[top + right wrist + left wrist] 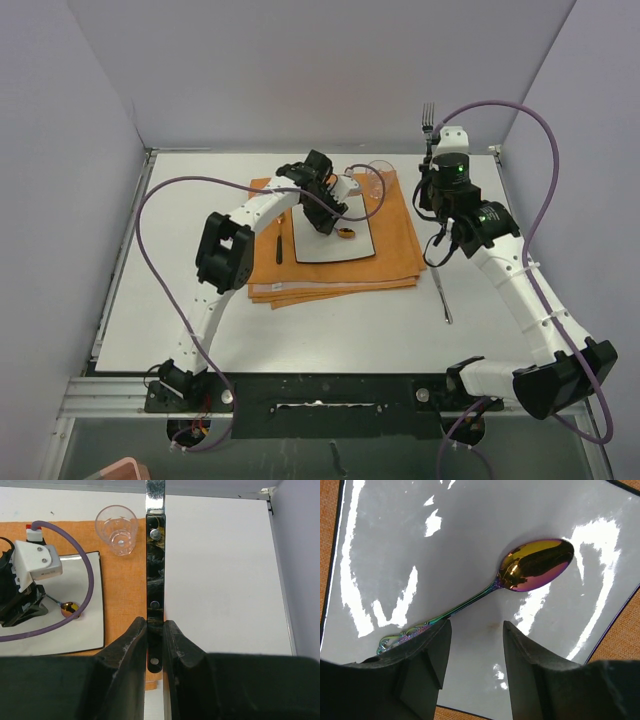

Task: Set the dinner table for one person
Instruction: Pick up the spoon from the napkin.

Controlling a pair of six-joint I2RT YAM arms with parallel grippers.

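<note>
The pale grey dinner table (180,310) carries an orange placemat (395,255) with a square white plate (355,245) on it. An iridescent spoon (535,565) lies on the plate; it also shows in the top view (346,233). My left gripper (476,625) hovers open just above the plate, and the spoon's handle end runs behind the left finger (422,650). My right gripper (155,622) is shut on the black riveted handle of a fork (154,575) and holds it above the placemat's right edge, with its tines (428,115) towards the back wall.
A clear glass (116,529) stands on the placemat's far right corner. A dark-handled utensil (279,243) lies on the placemat left of the plate. Another thin utensil (442,295) lies on the table right of the placemat. Grey walls surround the table.
</note>
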